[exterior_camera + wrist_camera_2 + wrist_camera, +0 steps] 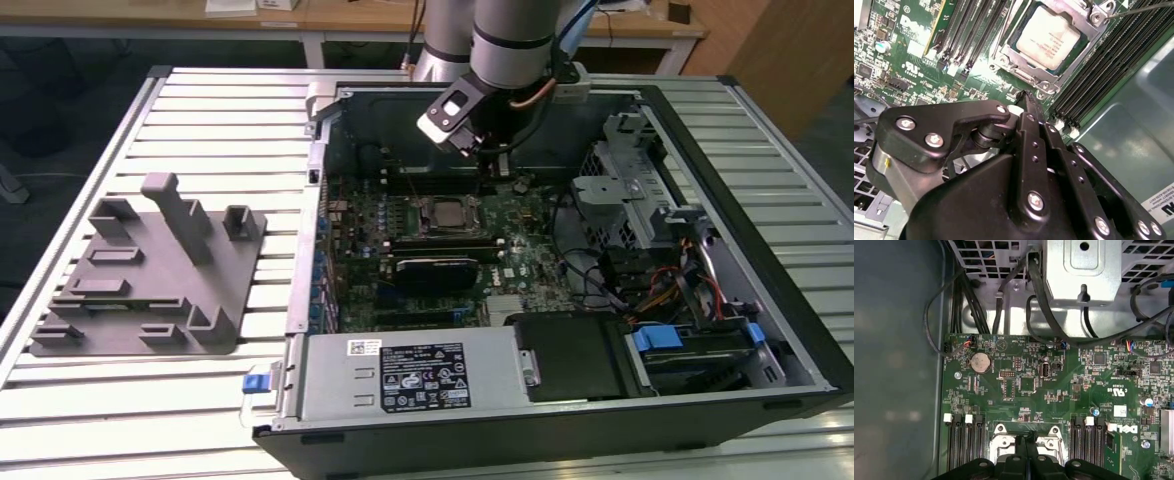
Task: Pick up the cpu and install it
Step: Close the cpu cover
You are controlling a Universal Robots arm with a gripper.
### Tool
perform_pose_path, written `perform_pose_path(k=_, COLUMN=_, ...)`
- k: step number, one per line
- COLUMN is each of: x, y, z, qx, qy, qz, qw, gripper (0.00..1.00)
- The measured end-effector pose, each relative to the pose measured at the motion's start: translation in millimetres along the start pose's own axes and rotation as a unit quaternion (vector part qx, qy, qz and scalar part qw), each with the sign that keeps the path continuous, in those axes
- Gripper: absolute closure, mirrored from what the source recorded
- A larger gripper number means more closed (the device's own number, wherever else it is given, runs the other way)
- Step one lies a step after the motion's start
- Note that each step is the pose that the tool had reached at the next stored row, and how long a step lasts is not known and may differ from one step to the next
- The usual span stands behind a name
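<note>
Black walls of the open computer case (534, 440) hold a green motherboard (534, 260), a drive cage (634, 190), loose cables and a silver power supply (334, 385), whose white-and-black label (424, 375) carries lines of small print. I see the cpu (447, 213) (1050, 37) lying flat in its socket on the motherboard, faint print across its silver top. My gripper (502, 172) (1026, 97) (1026, 440) hangs near the socket edge, clear of the chip, its fingers pressed together on nothing.
</note>
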State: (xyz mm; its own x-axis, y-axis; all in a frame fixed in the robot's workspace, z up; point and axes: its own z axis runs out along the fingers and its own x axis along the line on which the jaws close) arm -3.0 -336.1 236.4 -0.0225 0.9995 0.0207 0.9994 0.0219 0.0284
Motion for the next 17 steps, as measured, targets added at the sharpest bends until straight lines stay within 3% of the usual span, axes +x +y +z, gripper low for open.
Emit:
perform_pose_path(k=2, x=-0.1, y=0.1, z=0.2, qx=0.0123, qy=-0.0004, qz=0.0, qw=0.9999, gripper=0.89)
perform_pose_path(k=10, x=0.0, y=-1.3, z=1.2, qx=0.0124, qy=-0.0003, qz=0.0, qw=0.9999, gripper=0.89)
perform_pose_path(k=17, x=0.2, y=-16.2, z=2.6, qx=0.0124, qy=-0.0004, qz=0.0, qw=0.9999, gripper=0.89)
